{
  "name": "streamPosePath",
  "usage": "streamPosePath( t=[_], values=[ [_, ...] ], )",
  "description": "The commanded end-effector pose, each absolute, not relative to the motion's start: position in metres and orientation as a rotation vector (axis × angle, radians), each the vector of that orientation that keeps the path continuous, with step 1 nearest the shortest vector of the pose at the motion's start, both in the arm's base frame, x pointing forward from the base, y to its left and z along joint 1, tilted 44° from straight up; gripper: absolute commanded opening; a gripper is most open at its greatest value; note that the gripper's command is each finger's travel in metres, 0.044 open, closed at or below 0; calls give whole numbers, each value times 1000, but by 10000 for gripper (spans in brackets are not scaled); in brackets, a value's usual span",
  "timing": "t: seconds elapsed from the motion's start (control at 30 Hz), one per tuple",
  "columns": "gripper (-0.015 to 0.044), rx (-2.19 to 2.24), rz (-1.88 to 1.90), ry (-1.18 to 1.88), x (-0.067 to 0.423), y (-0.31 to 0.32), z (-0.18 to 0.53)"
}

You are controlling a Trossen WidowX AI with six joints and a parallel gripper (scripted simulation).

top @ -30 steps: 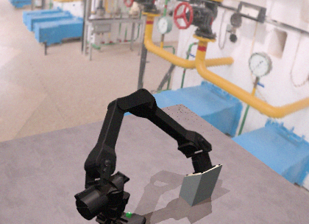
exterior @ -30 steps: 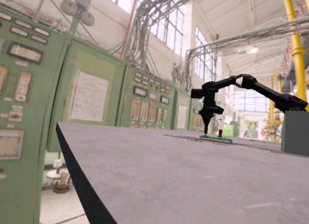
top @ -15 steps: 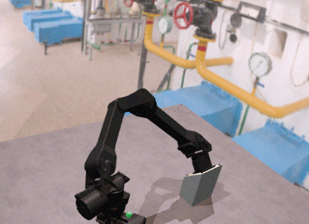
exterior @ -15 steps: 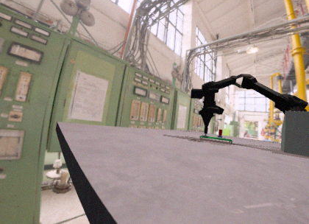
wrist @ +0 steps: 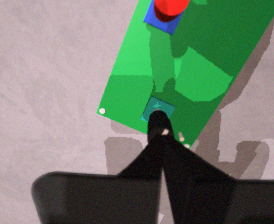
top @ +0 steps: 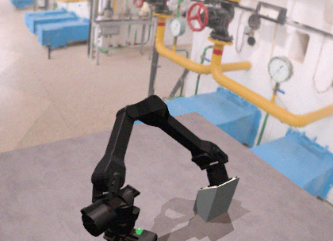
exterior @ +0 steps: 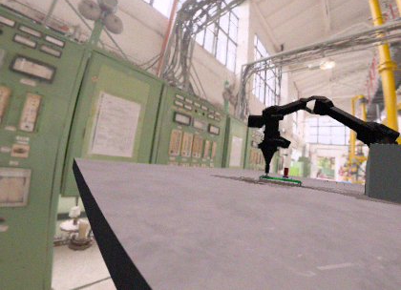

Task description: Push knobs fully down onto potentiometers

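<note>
Black arm [top: 166, 125] bent over grey table [top: 47, 181], grey base block [top: 216, 198], yellow pipes [top: 238, 89]
</note>
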State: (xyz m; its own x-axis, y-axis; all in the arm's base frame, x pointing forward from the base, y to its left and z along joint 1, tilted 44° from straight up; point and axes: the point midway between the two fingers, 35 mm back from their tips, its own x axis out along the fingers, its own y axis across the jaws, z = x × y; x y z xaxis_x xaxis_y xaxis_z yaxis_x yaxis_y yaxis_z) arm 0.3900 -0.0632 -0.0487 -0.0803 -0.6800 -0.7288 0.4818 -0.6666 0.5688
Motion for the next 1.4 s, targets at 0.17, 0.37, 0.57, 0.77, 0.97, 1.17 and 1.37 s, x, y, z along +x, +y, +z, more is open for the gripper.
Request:
streamPosePath(
  t=[0.17,0.37,0.57,0.77,0.97,1.17,1.37],
  values=[
    [0,1393,-1869,-256,389,-81,-62],
    [0,1393,-1869,-256,389,-81,-62],
    [0,1393,-1869,-256,389,-82,-63],
    [0,1393,-1869,-256,389,-82,-63],
    [0,1393,-1869,-256,389,-82,-63],
    [0,1393,-1869,-256,389,-82,-64],
    [0,1393,-1869,-256,389,-82,-64]
  ],
)
